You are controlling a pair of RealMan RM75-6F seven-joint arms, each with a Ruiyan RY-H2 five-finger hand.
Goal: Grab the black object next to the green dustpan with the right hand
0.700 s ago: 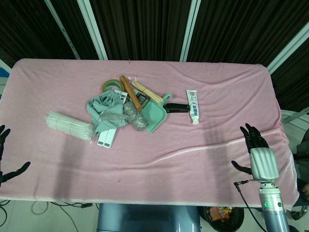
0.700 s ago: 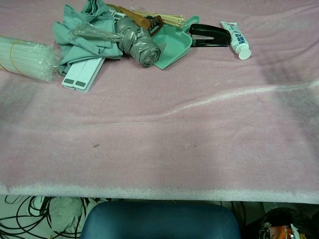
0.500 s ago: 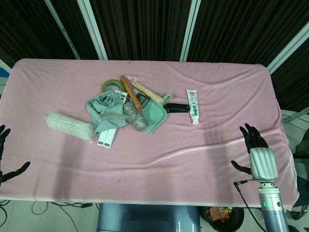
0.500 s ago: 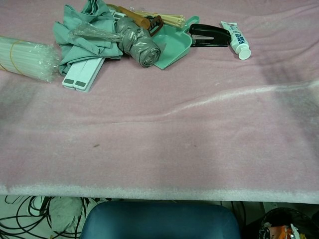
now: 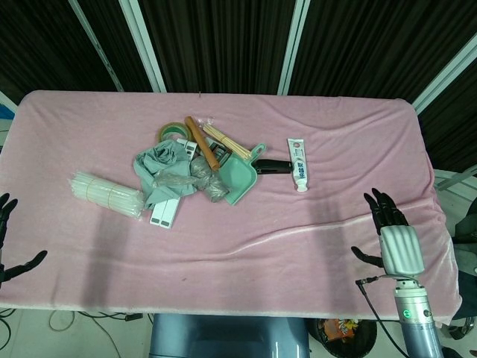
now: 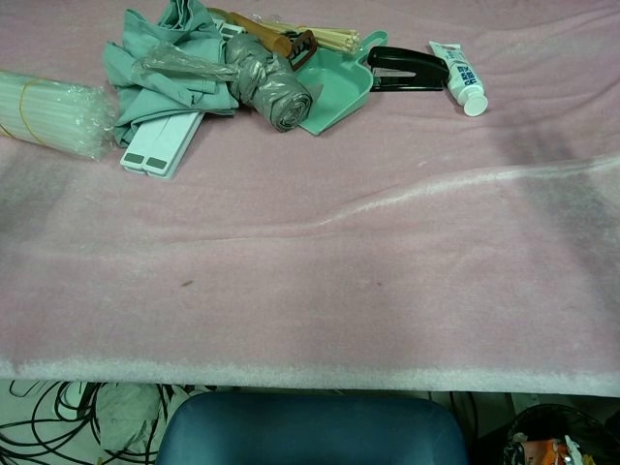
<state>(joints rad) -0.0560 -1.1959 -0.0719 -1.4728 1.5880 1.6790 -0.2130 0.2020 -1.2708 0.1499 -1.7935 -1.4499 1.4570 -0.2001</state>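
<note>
Two hands show at the table's near edge: the left hand (image 5: 9,250) far left of the green dustpan (image 5: 240,176), fingers spread, empty. The black object (image 5: 273,165) touches the dustpan's handle side, long axis left-right, against the white tube (image 5: 298,164). The right hand (image 5: 390,231) hovers well apart, nearer and right, fingers spread, holding nothing.

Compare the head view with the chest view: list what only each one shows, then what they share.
Only the head view shows the right hand, open with fingers spread near the table's right edge, the left hand at the far left, the roll of tape and the dark curtains.

Both views show the blue chair back and cables below the table.

Both show the black object between the green dustpan and the white tube, and the pink cloth.
</note>
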